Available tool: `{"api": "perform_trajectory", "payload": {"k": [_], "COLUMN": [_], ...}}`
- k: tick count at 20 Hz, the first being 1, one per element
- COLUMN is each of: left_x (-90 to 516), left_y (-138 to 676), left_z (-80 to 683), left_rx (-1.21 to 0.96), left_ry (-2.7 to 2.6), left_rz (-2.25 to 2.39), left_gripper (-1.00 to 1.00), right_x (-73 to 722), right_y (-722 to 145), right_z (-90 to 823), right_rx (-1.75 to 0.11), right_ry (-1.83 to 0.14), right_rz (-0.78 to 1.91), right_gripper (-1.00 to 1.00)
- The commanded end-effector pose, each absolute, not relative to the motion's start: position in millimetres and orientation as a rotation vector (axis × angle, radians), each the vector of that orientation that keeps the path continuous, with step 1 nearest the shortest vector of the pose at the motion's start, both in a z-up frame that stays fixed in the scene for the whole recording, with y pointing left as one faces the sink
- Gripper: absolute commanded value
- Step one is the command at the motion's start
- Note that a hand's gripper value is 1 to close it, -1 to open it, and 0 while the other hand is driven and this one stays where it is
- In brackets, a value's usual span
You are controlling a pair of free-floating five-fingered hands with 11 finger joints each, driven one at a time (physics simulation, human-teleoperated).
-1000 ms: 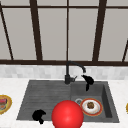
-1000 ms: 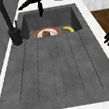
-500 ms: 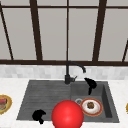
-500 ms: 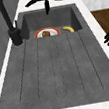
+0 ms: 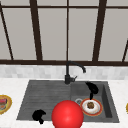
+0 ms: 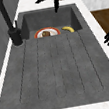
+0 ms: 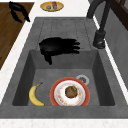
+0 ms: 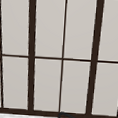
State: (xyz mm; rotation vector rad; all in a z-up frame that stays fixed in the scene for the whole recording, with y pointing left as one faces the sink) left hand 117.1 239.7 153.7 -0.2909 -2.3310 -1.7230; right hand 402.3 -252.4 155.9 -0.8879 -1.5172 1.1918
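The right hand [image 5: 91, 88] hovers over the sink basin at right of centre in the front view, above the plate [image 5: 91, 107]; in the right side view it [image 7: 58, 48] sits mid-frame, palm down, fingers straight and spread toward the faucet [image 7: 100, 27], thumb hanging down, holding nothing; the plate [image 7: 69, 94] with a brown cake [image 7: 71, 91] lies on the basin floor at lower centre, a banana [image 7: 35, 95] just beside it at lower left, the drain [image 7: 82, 79] touching its upper right rim; the left hand [image 5: 39, 115] hangs at lower left of the front view by the drainboard's front edge, fingers loosely curled, empty; a red ball [image 5: 67, 115] fills the lower centre; a small dish [image 5: 3, 103] sits on the counter at far left.
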Motion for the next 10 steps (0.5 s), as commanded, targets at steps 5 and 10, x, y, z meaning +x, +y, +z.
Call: {"api": "perform_trajectory", "payload": {"k": [5, 10], "left_x": [117, 117], "left_y": [240, 240], "left_z": [154, 154], "left_rx": [-0.291, -0.291], "left_ry": [-2.331, -2.331], "left_rz": [-1.723, -1.723], "left_gripper": [0.0, 0.0], "right_x": [344, 309], "right_y": [-255, -261], "right_z": [156, 156], "right_rx": [-0.94, -0.939], "right_ry": [-1.539, -1.526], "right_rz": [1.153, 1.143], "right_gripper": [-1.0, -1.0]}}
